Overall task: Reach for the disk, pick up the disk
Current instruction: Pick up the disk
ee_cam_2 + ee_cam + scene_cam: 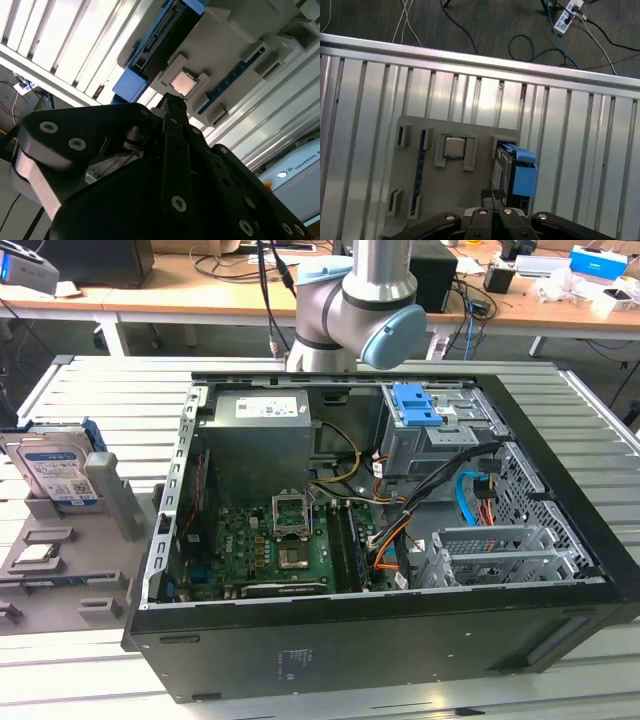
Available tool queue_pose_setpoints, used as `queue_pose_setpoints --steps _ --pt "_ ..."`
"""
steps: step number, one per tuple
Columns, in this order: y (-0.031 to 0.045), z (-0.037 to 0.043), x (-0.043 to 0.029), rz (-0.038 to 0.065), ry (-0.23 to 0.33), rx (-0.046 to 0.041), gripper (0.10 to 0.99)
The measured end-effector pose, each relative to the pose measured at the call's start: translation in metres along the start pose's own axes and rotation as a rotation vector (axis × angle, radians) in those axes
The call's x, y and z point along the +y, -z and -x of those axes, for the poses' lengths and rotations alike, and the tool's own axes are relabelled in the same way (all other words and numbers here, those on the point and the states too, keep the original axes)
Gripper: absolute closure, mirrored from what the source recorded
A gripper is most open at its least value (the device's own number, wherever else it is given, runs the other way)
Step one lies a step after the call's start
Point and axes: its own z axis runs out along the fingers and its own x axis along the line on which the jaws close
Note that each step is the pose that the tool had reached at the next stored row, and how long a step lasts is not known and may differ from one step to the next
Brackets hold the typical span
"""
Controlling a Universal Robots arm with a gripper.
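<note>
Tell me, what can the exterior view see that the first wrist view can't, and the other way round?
Exterior view's extras: the open computer case and the robot arm. First wrist view's extras: the gripper, the floor cables and a power strip. Both share the disk, standing on edge in its grey tray, on the slatted metal table.

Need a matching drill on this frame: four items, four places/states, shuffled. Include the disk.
1. disk
2. processor chip
3. blue latch
4. computer case

A. flat in a pocket of the grey tray
B. open, lying on its side on the slatted table
C. on edge in the grey stand, exterior view's left
D. on the drive cage inside the case

Pairs: 1-C, 2-A, 3-D, 4-B
</note>
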Motion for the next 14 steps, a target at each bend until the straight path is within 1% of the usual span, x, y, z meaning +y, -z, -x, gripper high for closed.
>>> queue_pose_setpoints --steps 6,14 --pt "0.0000 0.0000 0.0000 0.000 -0.087 -0.0033 0.980" --pt "0.0000 0.0000 0.0000 0.000 -0.176 -0.0067 0.980"
